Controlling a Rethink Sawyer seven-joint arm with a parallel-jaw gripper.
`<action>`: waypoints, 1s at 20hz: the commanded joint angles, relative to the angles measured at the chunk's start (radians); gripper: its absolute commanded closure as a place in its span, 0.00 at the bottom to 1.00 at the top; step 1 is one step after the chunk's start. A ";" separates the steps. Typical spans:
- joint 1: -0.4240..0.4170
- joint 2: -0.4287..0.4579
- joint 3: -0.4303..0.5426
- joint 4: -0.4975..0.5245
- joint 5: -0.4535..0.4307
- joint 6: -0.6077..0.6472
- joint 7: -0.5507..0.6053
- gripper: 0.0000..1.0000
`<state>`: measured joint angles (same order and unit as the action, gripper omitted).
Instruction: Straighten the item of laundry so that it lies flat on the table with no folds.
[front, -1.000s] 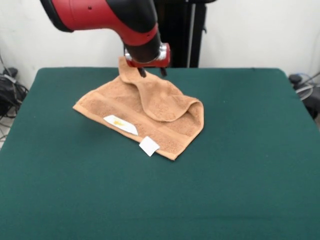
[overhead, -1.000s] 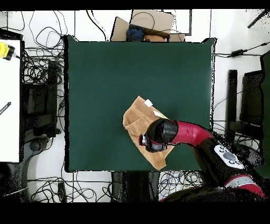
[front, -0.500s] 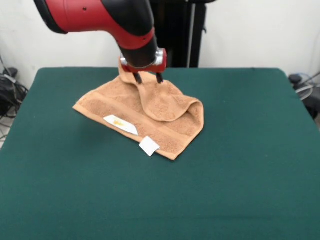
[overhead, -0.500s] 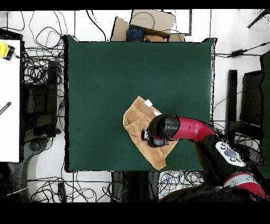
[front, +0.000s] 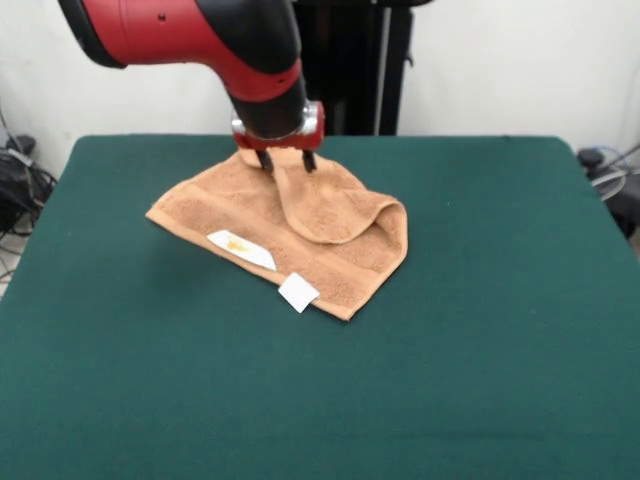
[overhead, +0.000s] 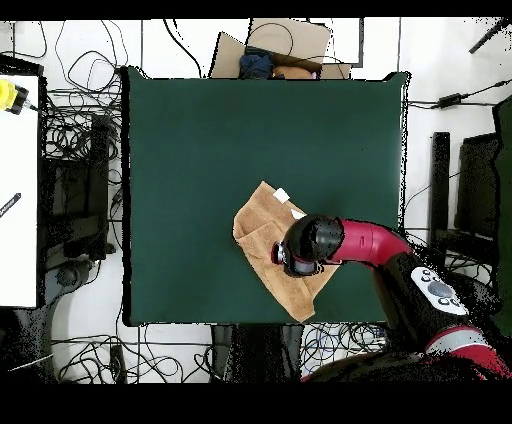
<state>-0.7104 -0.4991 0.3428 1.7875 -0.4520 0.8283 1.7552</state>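
The orange-tan towel (front: 335, 235) lies left of the middle of the green table (front: 480, 320), with a flap (front: 325, 200) folded over its top. Its two white tags (front: 240, 249) sit on the near edge. My gripper (front: 287, 162) is open, fingers apart and pointing down, with its tips at the towel's far edge where the flap begins. In the overhead view the towel (overhead: 262, 232) lies near the table's (overhead: 200, 150) bottom edge, and the arm's wrist (overhead: 303, 245) covers part of it and hides the fingers.
The black pedestal (front: 355, 65) stands behind the table's far edge. In the overhead view, cables (overhead: 80, 130) lie around the table, a cardboard box (overhead: 280, 45) is beyond its top edge, and a white bench (overhead: 18, 200) stands at the left.
The gripper has come down and shifted a little left in the front view, onto the towel's far edge. The towel corner that stood up behind it is now hidden in that view.
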 joint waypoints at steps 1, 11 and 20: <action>-0.006 0.014 0.061 -0.060 -0.085 0.007 -0.172 0.00; -0.025 0.054 0.070 -0.088 -0.114 -0.015 -0.169 0.00; -0.053 0.091 0.089 -0.101 -0.118 -0.046 -0.167 0.00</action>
<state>-0.7568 -0.4587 0.3473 1.7527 -0.5169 0.8285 1.7552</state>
